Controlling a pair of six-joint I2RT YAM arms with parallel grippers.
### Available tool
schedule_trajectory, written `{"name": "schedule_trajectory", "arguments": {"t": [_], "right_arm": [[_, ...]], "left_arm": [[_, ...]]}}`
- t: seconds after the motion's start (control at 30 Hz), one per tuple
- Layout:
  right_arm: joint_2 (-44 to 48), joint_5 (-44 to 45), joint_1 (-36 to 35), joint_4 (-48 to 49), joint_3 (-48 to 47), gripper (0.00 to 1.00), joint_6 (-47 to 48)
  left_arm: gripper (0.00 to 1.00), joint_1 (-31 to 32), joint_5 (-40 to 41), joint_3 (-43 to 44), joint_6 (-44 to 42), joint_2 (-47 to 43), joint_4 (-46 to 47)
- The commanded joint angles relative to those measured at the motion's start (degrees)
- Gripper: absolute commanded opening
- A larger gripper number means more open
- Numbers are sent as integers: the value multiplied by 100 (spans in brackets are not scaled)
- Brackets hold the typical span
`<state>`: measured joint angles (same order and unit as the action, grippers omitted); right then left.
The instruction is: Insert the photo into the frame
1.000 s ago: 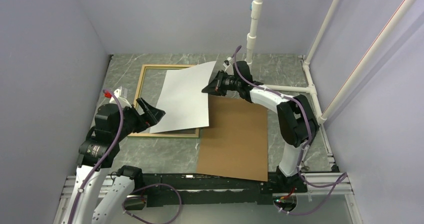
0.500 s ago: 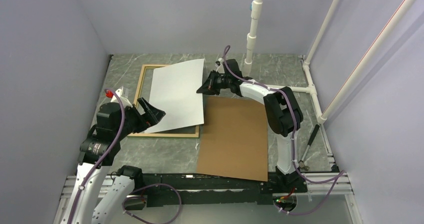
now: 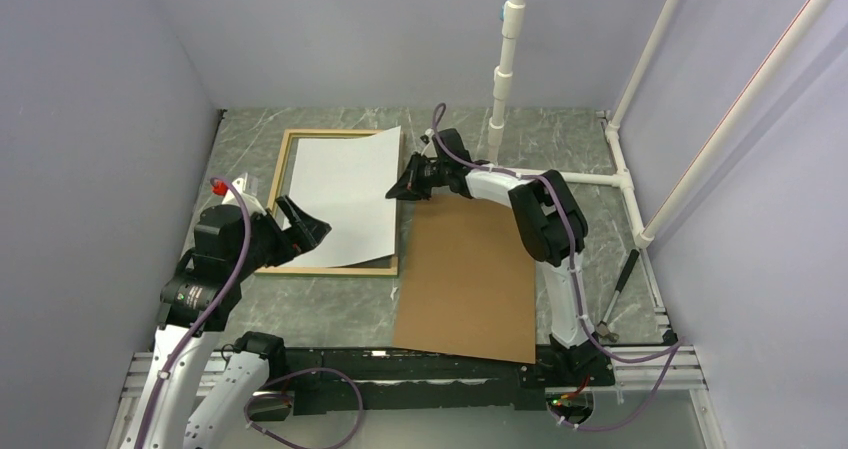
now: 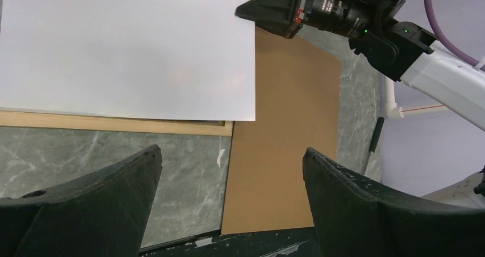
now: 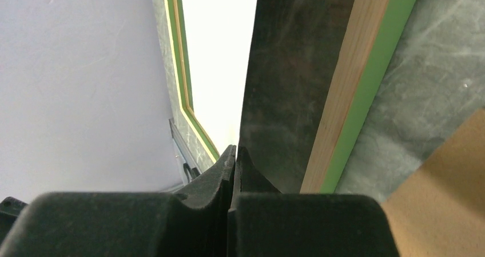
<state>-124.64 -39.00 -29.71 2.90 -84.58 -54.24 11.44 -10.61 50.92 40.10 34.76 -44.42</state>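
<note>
Grey marbled worktop [image 3: 340, 309] carries a brown board [image 3: 470, 279], lying flat at near right with its left edge just beside the frame [image 4: 114, 122]. The frame lies flat at far left with light wood facing up; green shows along its rails in the right wrist view. The photo [image 3: 340, 199] is spread white back up across the frame and covers most of the opening. The left and far rails show bare, and the photo's right edge is raised above the right rail. The right hand [image 3: 400, 186] is clenched on that raised edge about midway along, its fingers pressed together on the sheet. The left hand [image 3: 308, 219] hangs at the photo's near left corner, fingers spread wide, grasping nothing.
</note>
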Motion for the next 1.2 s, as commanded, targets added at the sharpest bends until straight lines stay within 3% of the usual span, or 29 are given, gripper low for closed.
{"name": "schedule_trajectory", "arguments": {"t": [0.0, 0.27, 0.83, 1.03, 1.17], "right_arm": [[-212, 32, -68, 136, -470, 0, -121], [-513, 54, -155, 107, -721, 0, -171], [-487, 167, -174, 813, -15, 0, -710], [-439, 167, -187, 672, -86, 14, -567], [-501, 239, -243, 429, -237, 13, -432]], "left_arm": [[96, -19, 43, 98, -103, 21, 65], [96, -19, 56, 85, -140, 52, 62], [97, -19, 58, 49, -173, 96, 83], [97, -18, 25, 42, -161, 118, 99], [97, -19, -17, 15, -151, 139, 131]]}}
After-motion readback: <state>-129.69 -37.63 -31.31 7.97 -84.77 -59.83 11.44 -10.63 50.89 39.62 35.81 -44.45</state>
